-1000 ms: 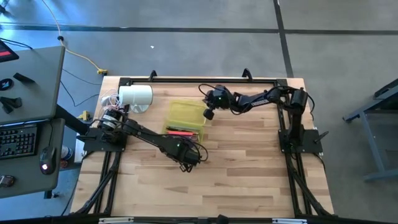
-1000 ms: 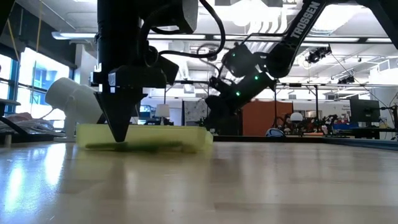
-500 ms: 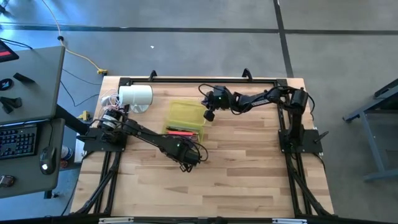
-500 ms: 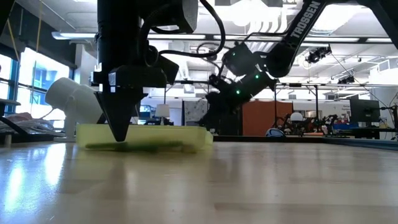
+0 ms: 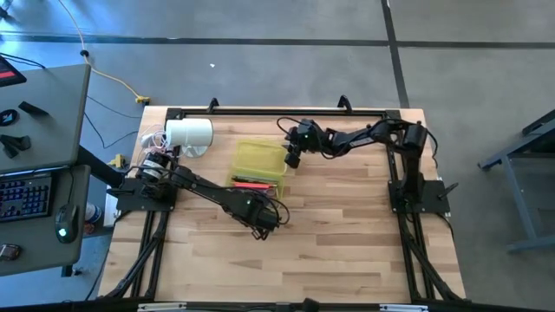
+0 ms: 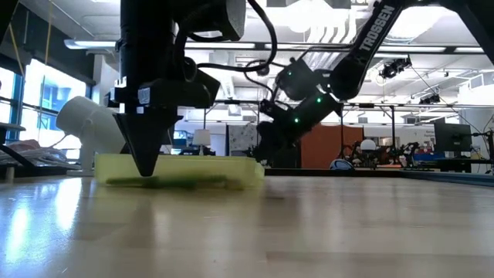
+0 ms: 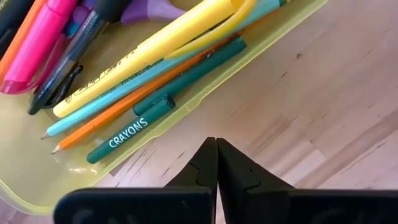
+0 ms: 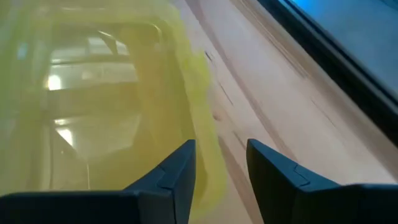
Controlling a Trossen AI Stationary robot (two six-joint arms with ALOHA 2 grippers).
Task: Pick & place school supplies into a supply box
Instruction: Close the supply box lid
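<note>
**Pens boxed, both grippers crowd the rim**

Supplies (image 7: 124,81) lie inside the box (image 5: 258,159): pink, orange, yellow, light blue and green sticks, one marked CRAYONS, with a purple handle tucked at the far corner. No loose pens show on the table (image 5: 329,234).

Left gripper (image 7: 216,163) sits just outside the box's long wall, low over the wood, fingers pressed together with nothing between them.

Right gripper (image 8: 217,168) hangs at the box's other end, fingers apart, the yellow wall right beside one fingertip. It holds nothing.

Now the danger, as I read it: that box is light plastic. If the right fingers drop and catch the rim, the box could slide or tip, spilling pens. Same on the left: a sideways sweep of the closed tips would shove the wall. Lifting straight up looks safest.
</note>
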